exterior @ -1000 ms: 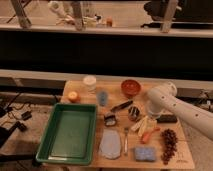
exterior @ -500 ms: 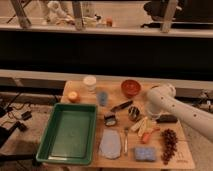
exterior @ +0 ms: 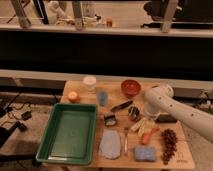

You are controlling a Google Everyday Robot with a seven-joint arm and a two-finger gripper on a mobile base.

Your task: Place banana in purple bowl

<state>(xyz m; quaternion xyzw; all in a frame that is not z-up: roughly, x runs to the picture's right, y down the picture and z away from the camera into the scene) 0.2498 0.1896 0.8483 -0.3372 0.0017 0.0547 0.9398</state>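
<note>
The banana [exterior: 140,125] is a pale cream, forked piece lying on the wooden table [exterior: 117,159], right of centre. The purple bowl [exterior: 133,114] is a small dark round shape just above and left of the banana. My white arm reaches in from the lower right. Its end, with the gripper [exterior: 142,111], hangs right beside the purple bowl and just above the banana. The arm's end hides no part of the bowl. An orange-red carrot-like piece [exterior: 149,135] lies just below the banana.
A green tray [exterior: 70,131] fills the table's left half. At the back stand an orange-red bowl [exterior: 131,87], a white cup [exterior: 89,82], a blue cup [exterior: 102,97] and an orange [exterior: 73,96]. Grapes [exterior: 169,143], a blue sponge [exterior: 145,153] and a pale cloth [exterior: 110,144] lie in front.
The arm's end has crept slightly left and down toward the purple bowl and banana. The objects on the table have not moved.
</note>
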